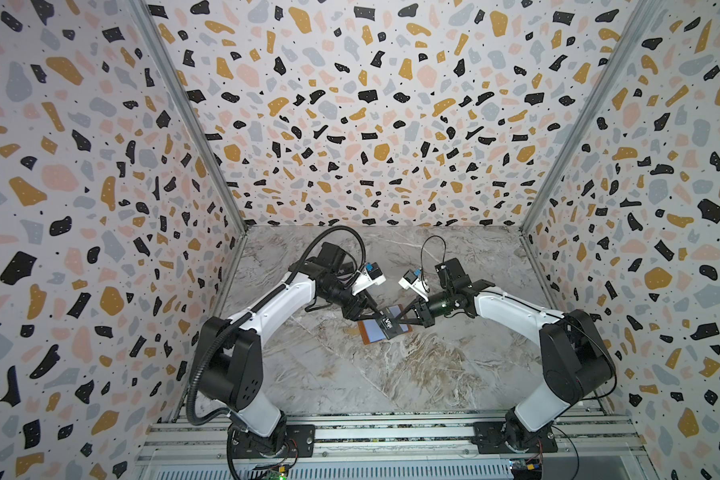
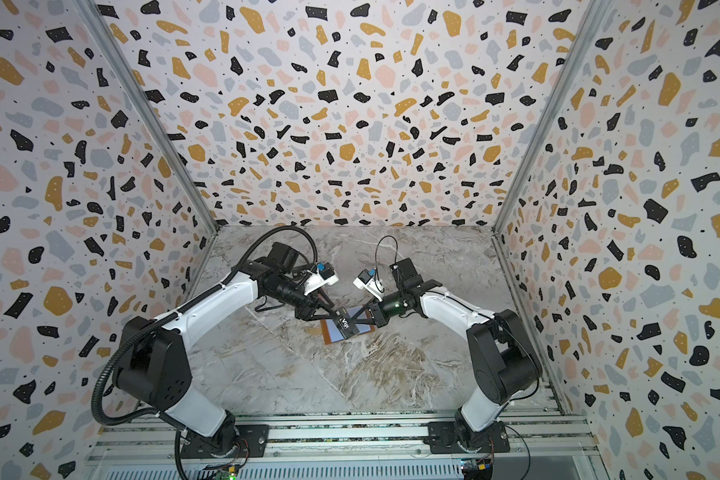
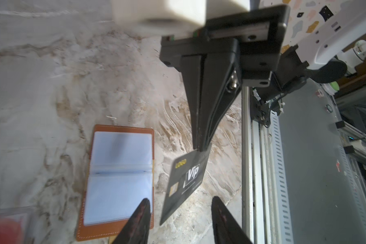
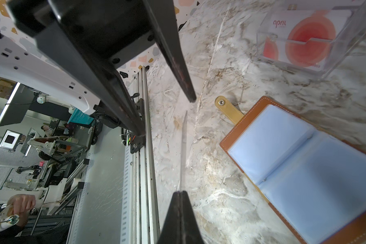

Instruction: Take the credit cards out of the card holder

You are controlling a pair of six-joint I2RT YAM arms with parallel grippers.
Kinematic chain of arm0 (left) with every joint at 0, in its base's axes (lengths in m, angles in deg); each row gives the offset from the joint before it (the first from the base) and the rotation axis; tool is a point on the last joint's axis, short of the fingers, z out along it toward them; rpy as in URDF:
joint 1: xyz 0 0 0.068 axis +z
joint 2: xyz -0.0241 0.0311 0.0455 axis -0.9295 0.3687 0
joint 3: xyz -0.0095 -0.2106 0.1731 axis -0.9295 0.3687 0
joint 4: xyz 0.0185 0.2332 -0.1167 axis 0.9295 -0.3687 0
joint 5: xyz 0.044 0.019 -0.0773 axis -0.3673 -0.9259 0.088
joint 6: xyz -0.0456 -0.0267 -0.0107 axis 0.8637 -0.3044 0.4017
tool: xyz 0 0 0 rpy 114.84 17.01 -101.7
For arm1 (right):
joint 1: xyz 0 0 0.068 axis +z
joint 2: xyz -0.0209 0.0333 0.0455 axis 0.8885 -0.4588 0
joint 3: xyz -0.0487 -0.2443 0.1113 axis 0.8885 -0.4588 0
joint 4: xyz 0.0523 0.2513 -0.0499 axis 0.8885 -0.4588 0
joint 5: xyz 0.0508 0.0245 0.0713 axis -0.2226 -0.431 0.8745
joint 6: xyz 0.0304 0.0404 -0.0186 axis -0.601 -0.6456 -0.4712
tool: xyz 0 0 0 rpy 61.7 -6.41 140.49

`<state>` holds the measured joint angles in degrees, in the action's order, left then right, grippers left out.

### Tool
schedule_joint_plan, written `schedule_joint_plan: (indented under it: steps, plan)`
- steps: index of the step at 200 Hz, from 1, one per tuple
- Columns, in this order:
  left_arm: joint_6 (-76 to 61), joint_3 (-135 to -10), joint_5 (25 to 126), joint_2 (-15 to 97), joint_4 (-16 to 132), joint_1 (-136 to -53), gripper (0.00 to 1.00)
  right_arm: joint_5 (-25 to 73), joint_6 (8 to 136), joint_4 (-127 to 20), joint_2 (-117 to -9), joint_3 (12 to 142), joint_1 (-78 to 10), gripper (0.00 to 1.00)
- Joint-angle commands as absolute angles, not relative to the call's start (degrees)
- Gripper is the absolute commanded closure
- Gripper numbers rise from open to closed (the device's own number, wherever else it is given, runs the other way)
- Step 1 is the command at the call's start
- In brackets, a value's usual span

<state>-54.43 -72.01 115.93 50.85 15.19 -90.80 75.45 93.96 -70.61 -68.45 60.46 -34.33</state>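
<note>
Pinching the dark Vip credit card (image 3: 186,183) by one end just beside the open card holder (image 3: 106,231), the right gripper (image 3: 201,149) holds it aloft, seemingly for handover, while the left gripper (image 3: 179,201), jaws spread, flanks its free end without gripping it.

A clear case (image 4: 339,60) is sitting on the marble table (image 1: 391,374); terrazzo walls (image 1: 350,124) are enclosing it, a rail (image 1: 391,434) running along the front.

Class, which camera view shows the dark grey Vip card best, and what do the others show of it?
The left wrist view: the Vip card faces the camera, lettering readable. The right wrist view shows it edge-on, a thin line. Both top views show it small and dark.
</note>
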Motion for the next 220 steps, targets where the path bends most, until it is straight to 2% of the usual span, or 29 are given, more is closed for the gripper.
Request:
schedule_joint_plan:
  steps: [1,18,57,85,94,106,117,127,141,157,161,171,179,190,206,220]
  plan:
    - [-49.3,-71.3,115.4,49.8,20.9,-90.0,0.49,75.9,95.7,-72.6,-66.5,62.5,-33.8,1.00]
    - [-52.5,-72.3,118.3,51.1,17.5,-90.0,0.48,76.1,95.8,-72.5,-66.2,62.6,-33.5,1.00]
    - [-69.7,-77.5,123.7,55.5,-0.7,-90.2,0.51,77.9,95.4,-71.0,-66.0,62.9,-33.1,1.00]
    - [-69.2,-76.3,123.8,55.2,0.2,-90.2,0.52,78.3,95.6,-70.9,-66.1,63.9,-32.7,1.00]
    - [-69.2,-76.2,124.1,55.0,0.2,-90.2,0.60,78.2,95.5,-70.8,-66.4,64.1,-32.7,1.00]
    - [-69.2,-76.5,124.3,55.0,-0.1,-90.2,0.79,78.2,95.5,-70.8,-66.8,64.5,-32.7,1.00]
    - [-68.8,-76.8,124.6,55.2,-0.2,-90.2,0.93,78.1,95.2,-70.2,-67.2,64.6,-32.7,1.00]
    - [-68.6,-77.0,125.3,55.5,-0.3,-90.2,1.00,78.3,94.8,-69.6,-67.3,64.6,-32.8,1.00]
    - [-68.9,-77.2,126.8,55.9,-0.5,-90.2,1.00,77.7,93.6,-67.9,-67.2,64.3,-32.8,1.00]
    - [-68.4,-77.5,128.2,55.9,0.1,-89.8,1.00,77.2,91.1,-64.1,-66.2,62.5,-33.7,0.69]
    - [-67.5,-77.4,128.6,55.8,0.7,-89.6,1.00,77.2,89.4,-61.3,-65.4,61.1,-34.3,0.59]
    - [-64.9,-76.7,130.1,54.8,3.6,-88.9,1.00,77.6,84.9,-53.8,-63.0,57.0,-35.9,0.42]
    - [-61.1,-75.5,131.2,53.6,7.7,-88.4,1.00,78.0,80.5,-46.9,-60.8,53.3,-37.0,0.35]
    - [-51.4,-72.1,130.9,50.9,17.9,-88.1,1.00,78.4,74.9,-37.6,-58.4,48.9,-37.4,0.31]
    - [-29.8,-63.3,124.9,44.4,42.9,-88.2,1.00,77.9,69.2,-28.5,-57.2,45.1,-36.5,0.30]
    - [-19.9,-57.5,123.5,40.1,57.6,-87.7,1.00,76.8,65.5,-22.1,-57.2,43.1,-35.4,0.30]
